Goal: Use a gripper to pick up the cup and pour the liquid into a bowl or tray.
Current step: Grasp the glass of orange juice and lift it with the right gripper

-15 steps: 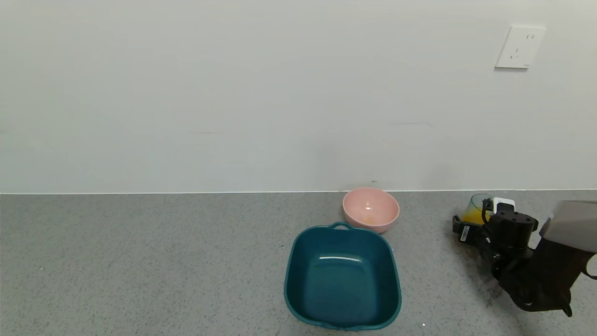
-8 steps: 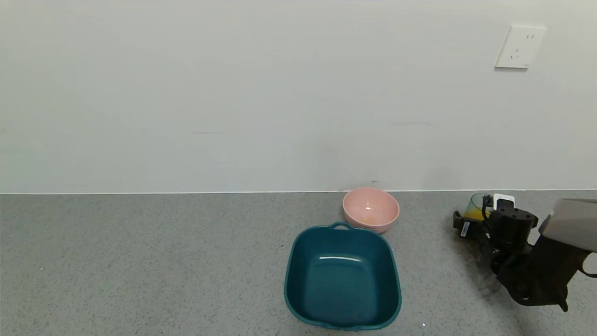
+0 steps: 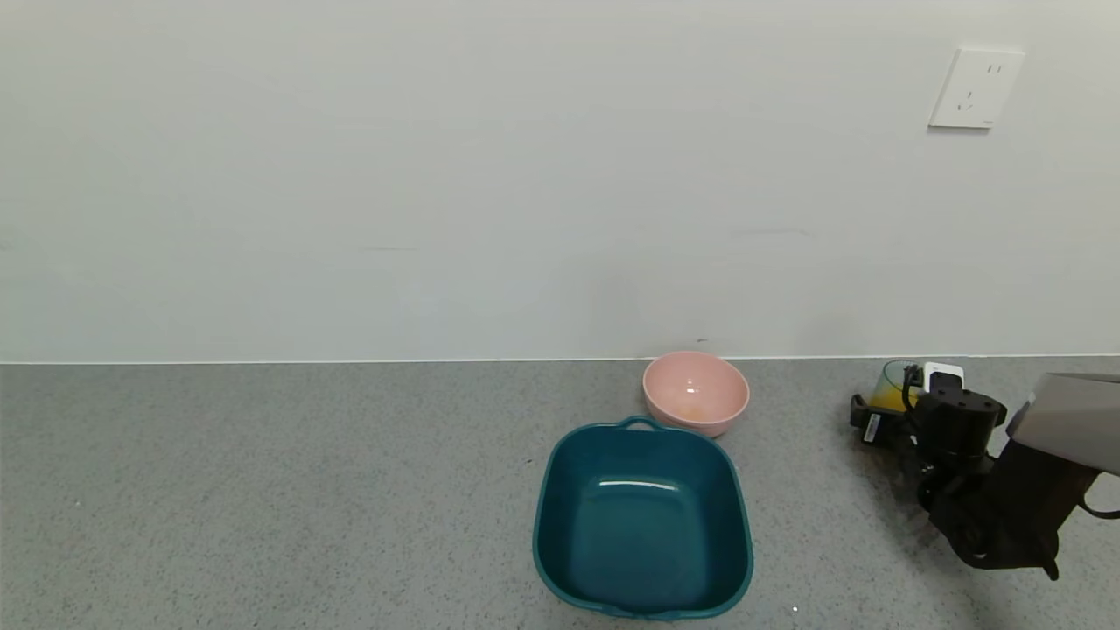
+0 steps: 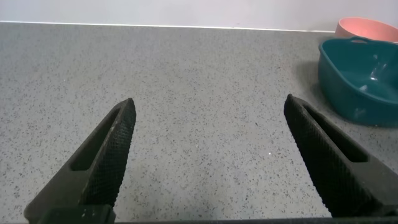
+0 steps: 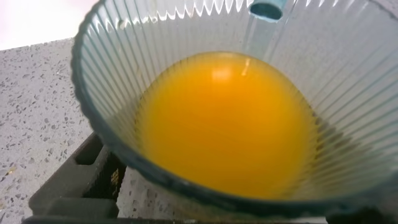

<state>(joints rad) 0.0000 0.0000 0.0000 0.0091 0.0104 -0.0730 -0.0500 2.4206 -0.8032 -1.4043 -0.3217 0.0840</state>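
The right tool (image 3: 884, 418) is reaching in at the far right of the grey table (image 3: 262, 490), near the back wall (image 3: 437, 175), its jaws wide open around the cup (image 3: 892, 389). The cup is standing close to upright there, its long axis near vertical and its open mouth pointing up; only its rim and upper wall are showing behind the tool's black body and small white block (image 3: 943, 377). Seen from the right wrist, the ribbed, translucent cup (image 5: 186, 81) is filling the picture, with orange liquid (image 5: 227, 121) sitting in its lower part and one black finger (image 5: 87, 180) lying against its outside wall.

The teal basin (image 3: 643, 516) is resting at the middle front of the table, well apart from the cup and to its left, with a handle facing the wall. A pink bowl (image 3: 696, 392) is sitting just behind the basin, near the wall. A white socket (image 3: 976, 87) is showing on the wall above the right arm.

The left tool (image 4: 208, 162) is hanging over bare table with its jaws spread wide, holding nothing, the basin (image 4: 360, 78) and bowl (image 4: 367, 28) lying off to one side.
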